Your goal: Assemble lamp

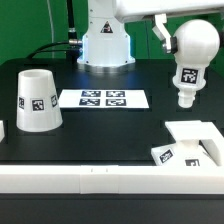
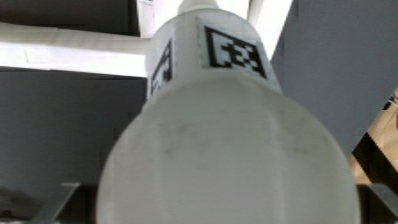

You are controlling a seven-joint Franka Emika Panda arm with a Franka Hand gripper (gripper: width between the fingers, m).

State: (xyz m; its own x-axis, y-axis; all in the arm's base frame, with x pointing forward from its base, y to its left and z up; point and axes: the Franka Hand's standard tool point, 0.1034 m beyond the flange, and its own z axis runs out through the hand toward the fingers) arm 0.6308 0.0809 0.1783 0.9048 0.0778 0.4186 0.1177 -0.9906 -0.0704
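The gripper (image 1: 168, 36) has its jaws clamped on the round bulb (image 1: 192, 58), held neck-down in the air over the square base (image 1: 200, 135) (the shade (image 1: 38, 100) stands well apart, beside the marker board (image 1: 102, 98)).

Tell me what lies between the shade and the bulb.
The marker board, flat on the table, lies between the shade and the raised bulb. The exterior view shows it.
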